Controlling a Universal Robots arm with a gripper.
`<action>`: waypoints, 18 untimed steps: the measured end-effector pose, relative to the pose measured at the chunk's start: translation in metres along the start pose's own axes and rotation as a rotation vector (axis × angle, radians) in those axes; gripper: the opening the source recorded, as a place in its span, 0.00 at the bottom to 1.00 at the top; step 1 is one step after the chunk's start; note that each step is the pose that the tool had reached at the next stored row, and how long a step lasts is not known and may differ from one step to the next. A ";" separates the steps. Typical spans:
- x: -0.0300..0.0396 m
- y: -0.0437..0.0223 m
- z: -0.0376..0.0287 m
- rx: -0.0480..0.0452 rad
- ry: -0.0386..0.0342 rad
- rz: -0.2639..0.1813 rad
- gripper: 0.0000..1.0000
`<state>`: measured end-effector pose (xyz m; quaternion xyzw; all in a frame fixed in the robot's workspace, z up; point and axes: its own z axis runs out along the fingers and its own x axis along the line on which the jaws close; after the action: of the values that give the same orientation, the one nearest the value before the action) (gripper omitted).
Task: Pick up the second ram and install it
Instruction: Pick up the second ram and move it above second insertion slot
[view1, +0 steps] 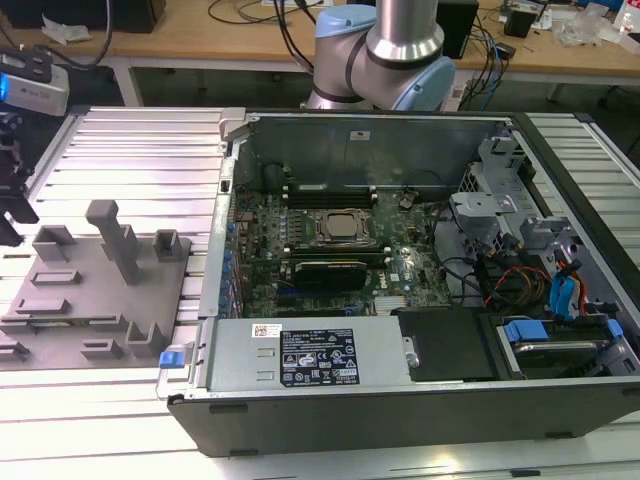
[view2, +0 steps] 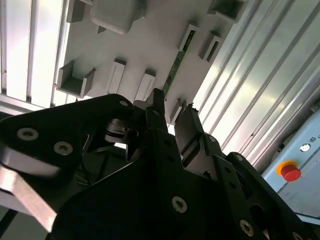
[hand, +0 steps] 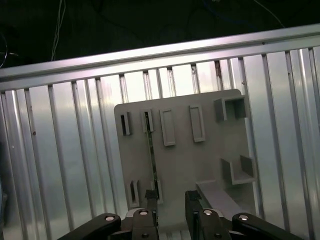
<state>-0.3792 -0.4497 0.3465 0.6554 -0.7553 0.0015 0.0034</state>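
Observation:
The second ram (hand: 151, 150) is a thin green stick standing on edge in slots of the grey holder plate (hand: 200, 165). In the second wrist view the ram (view2: 175, 70) runs toward one black finger (view2: 156, 112). My gripper (hand: 171, 212) hovers above the near end of the plate, open and holding nothing. The stick lines up with one finger (hand: 149, 216) rather than with the gap between the two. In the exterior view my gripper (view1: 12, 205) hangs at the far left over the holder plate (view1: 90, 300).
An open computer case (view1: 420, 400) lies to the exterior view's right of the plate, with the motherboard's CPU socket (view1: 335, 227) and long RAM slots (view1: 330, 190) exposed. Ribbed metal table (hand: 60, 150) surrounds the plate. A red button box (view2: 291, 171) sits beside it.

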 end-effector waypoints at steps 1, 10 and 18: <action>-0.0001 0.0000 0.0087 0.0001 -0.0001 0.000 0.36; -0.0002 0.0000 0.0199 -0.0001 0.0000 0.000 0.36; -0.0002 -0.0001 0.0268 0.0001 -0.0001 0.000 0.36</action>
<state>-0.3792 -0.4497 0.3197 0.6554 -0.7553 0.0015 0.0034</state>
